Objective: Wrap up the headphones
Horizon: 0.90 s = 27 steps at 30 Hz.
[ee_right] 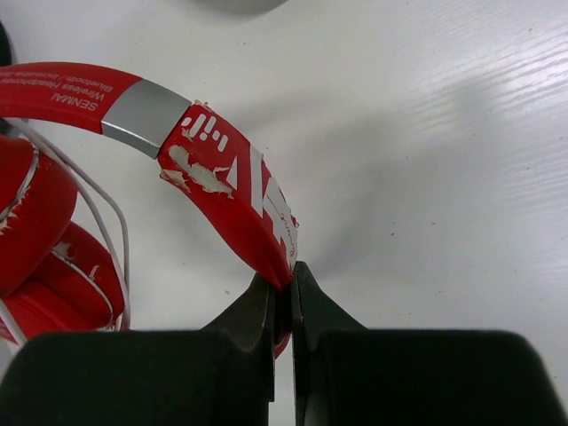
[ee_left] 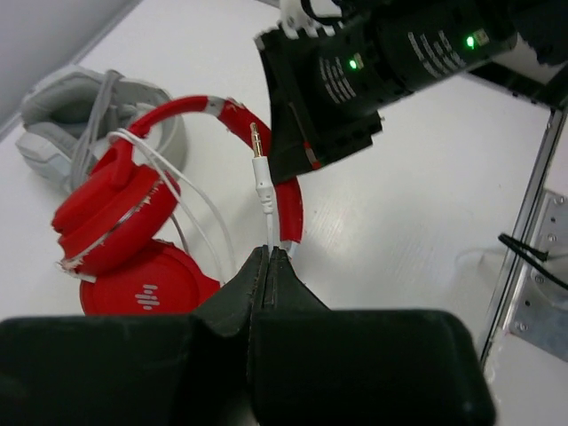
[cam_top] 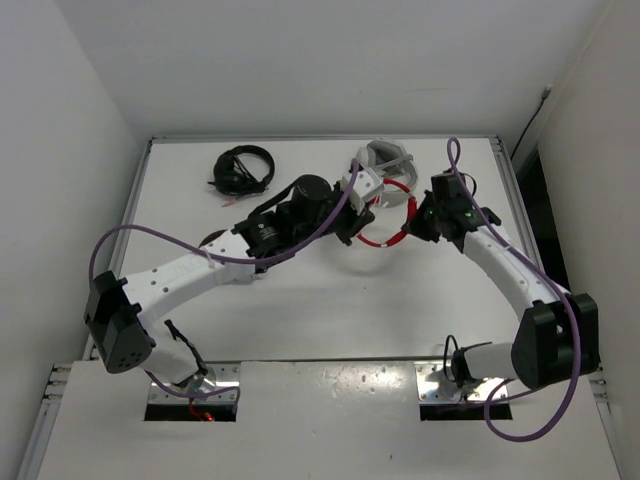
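Your left jaws are shut tight on the headphones' (ee_left: 115,209) thin white cable (ee_left: 269,226), gripping it just below the plug (ee_left: 259,173), whose gold tip stands upright above the jaws. Your right jaws are closed on the red headband (ee_right: 231,195), pinching its edge between them.

The headphones hang in the air over the far middle of the bench (cam_top: 300,310), between your two wrists, with the red band (cam_top: 380,240) showing in the top view. The two earcups are folded one over the other, and loose loops of the cable lie across them.

For writing, the right wrist view gives you small white print along the band that seems to begin "SENMAI", with "Wireless Headphones" beneath it. It is upside down and partly blurred. After a silver segment (ee_right: 146,115) comes a white logo of short bars and some larger white letters, chipped and unreadable. The same bar logo (ee_left: 146,295) is on the lower earcup. White print on the right arm's wrist (ee_left: 390,62) is too small to read.

A grey-white headset (cam_top: 385,158) lies just behind the red pair, and a dark headset (cam_top: 243,170) lies well apart at the far left.
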Each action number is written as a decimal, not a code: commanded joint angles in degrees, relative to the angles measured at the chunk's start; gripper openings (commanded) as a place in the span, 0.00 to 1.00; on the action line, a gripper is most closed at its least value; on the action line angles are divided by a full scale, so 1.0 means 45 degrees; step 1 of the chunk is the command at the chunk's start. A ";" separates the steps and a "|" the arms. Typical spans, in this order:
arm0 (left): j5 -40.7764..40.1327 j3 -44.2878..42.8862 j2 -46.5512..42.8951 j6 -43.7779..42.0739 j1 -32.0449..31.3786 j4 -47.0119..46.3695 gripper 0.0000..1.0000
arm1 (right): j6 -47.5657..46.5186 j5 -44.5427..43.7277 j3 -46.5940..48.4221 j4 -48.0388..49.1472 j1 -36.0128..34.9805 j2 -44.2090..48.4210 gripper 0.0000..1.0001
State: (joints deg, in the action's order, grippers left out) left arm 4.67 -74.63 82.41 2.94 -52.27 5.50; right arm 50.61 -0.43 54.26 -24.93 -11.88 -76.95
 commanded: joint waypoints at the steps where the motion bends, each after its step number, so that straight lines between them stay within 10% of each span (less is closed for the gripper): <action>1: 0.0565 -0.0680 0.0396 -0.0399 -0.0318 0.0066 0.00 | -0.0543 -0.0608 0.0696 0.1028 -0.0095 0.0517 0.00; 27: -0.0957 -0.3201 0.4224 0.1983 0.0756 0.1825 0.00 | -0.0680 -0.0491 -0.0085 0.1028 -0.0581 0.1006 0.00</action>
State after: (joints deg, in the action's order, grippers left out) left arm 2.85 -86.02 100.95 10.20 -49.65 13.37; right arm 46.65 -3.88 53.76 -24.88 -13.50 -74.76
